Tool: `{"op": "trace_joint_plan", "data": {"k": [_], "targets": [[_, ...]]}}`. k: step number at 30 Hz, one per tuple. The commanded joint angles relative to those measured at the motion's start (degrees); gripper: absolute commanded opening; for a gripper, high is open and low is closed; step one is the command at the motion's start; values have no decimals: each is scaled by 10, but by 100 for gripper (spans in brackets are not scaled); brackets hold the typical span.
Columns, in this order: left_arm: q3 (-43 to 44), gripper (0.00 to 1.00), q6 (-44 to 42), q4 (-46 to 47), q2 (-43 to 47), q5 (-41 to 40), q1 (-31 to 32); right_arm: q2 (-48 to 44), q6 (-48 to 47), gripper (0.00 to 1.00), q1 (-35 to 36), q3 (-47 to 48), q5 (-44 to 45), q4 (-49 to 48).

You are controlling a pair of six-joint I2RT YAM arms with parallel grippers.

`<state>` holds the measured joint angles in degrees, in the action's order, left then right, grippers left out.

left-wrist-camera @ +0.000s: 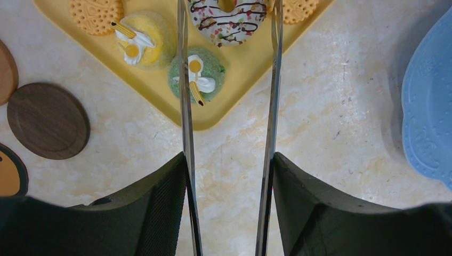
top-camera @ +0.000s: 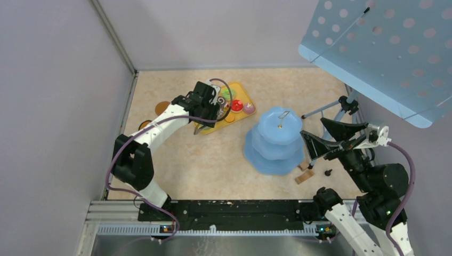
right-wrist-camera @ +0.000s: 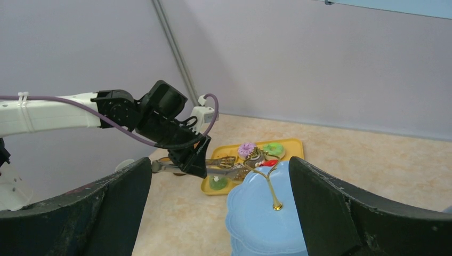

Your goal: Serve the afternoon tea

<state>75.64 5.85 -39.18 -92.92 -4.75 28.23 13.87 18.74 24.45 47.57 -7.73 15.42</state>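
on the beige table [left-wrist-camera: 330, 106], left gripper [left-wrist-camera: 229, 160] clamps tongs [left-wrist-camera: 273, 106], tips cut off; right gripper [right-wrist-camera: 219, 160] gapes empty.

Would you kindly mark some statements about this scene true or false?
1. The left claw grips the metal tongs. True.
2. The tongs' arms flank the sprinkled donut on the yellow tray. True.
3. The blue stand already carries treats. False: its visible tiers are bare.
4. The right claw holds a mug. False: it is open and empty.
5. The brown coaster lies on the tray. False: it lies on the table, off the tray.
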Motion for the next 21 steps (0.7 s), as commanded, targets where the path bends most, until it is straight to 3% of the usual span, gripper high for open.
{"op": "trace_joint_plan", "data": {"k": [1,8,14,21], "targets": [[7,63,-5,25,-5,0,0,-7,5,98,-5,-3,3,-21],[1,59,-5,26,-4,-1,1,-9,6,98,-5,-3,4,-18],[11,48,-7,23,9,-12,1,-8,6,98,-5,-2,3,-19],[42,43,-14,14,65,-8,0,-9,4,98,-5,0,6,-16]]}}
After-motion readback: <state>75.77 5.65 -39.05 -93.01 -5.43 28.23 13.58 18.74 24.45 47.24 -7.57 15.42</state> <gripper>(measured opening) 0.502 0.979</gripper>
